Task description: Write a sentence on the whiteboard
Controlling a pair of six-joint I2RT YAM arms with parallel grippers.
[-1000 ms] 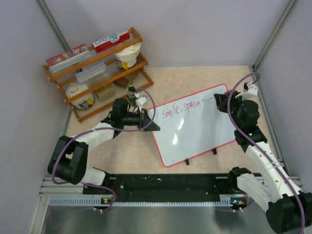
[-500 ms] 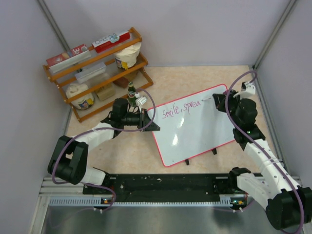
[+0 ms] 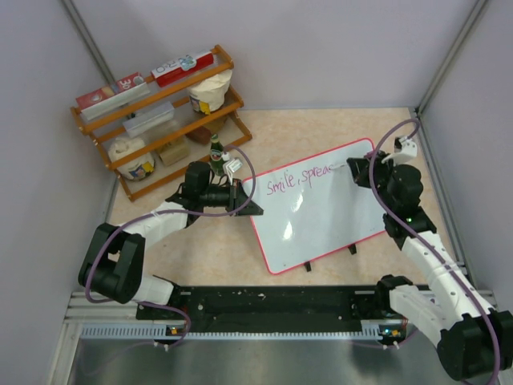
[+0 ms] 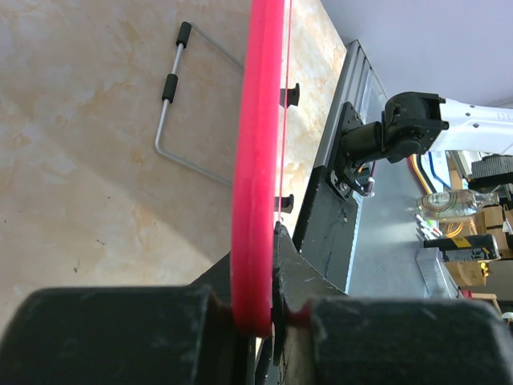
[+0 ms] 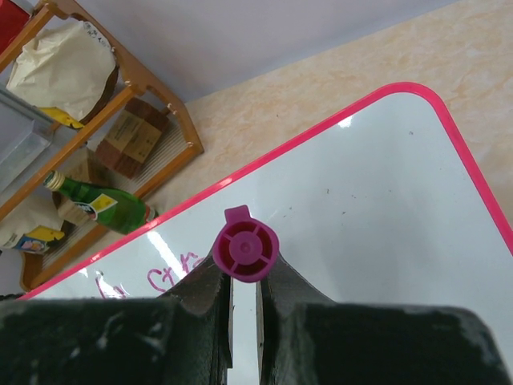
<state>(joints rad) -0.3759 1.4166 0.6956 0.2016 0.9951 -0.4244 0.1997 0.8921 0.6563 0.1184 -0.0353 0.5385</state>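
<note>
Though crowded, rack (image 3: 228,59) with boxes (image 3: 183,67), bottle (image 3: 215,155).

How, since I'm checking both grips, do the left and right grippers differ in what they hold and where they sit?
The left gripper is shut on the pink frame of the whiteboard, at its left edge; the right gripper is shut on a magenta marker. The left gripper sits beside the board by the start of the sentence; the right gripper hangs over the board near the sentence's end. Both are closed on something.
</note>
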